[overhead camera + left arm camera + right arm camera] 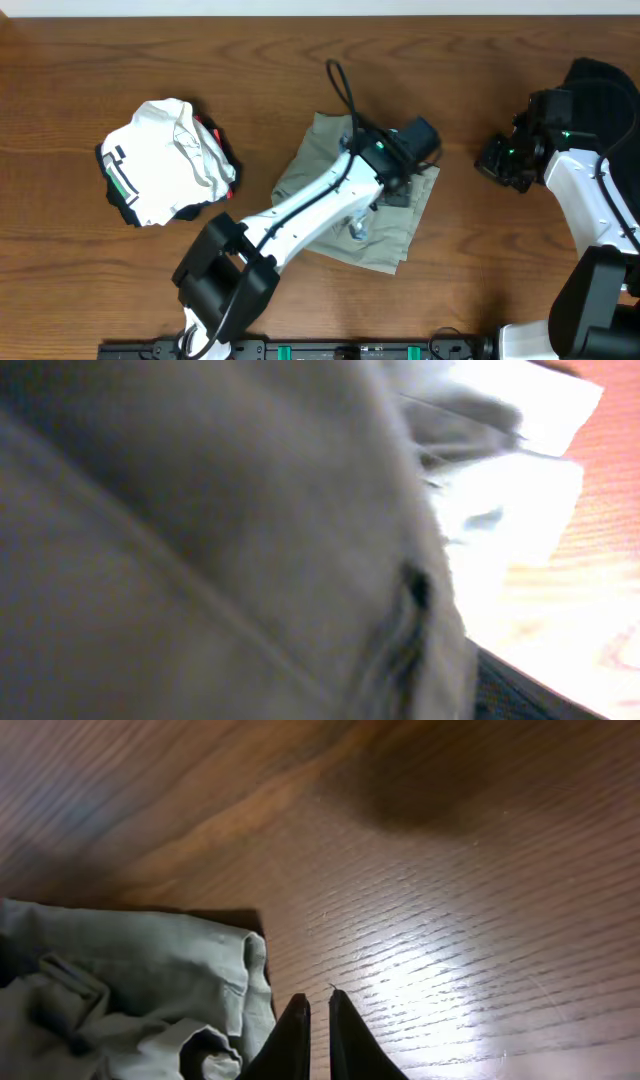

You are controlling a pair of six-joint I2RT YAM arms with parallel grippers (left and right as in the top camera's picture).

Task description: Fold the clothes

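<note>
Table (80, 60): dark wood. Bare grain runs ahead of your right fingers.

Garment (318, 152): olive-khaki, lying mid-table as a rough tilted square. Layers are doubled along the lower edge. It sits under your left gripper. In the right wrist view its rumpled hem is just beside the fingertips, off to their left. The left wrist view shows mostly blurred cloth with a seam and one dark spot, too soft to name.

Pile (165, 160): a white top bunched over black cloth, with a bit of red at the edge. It is well apart from both grippers.

Left arm (300, 205): stretched diagonally across the garment, wrist low over its upper right corner.

Right arm (590, 190): bent, with the wrist turned toward the garment.

Left gripper (412, 143): close against the cloth. The fingers stand wide.

Right gripper (497, 162): off the garment, over bare table near its right edge.

Right fingers (293, 1025): narrow, tips almost meeting, nothing between them.
</note>
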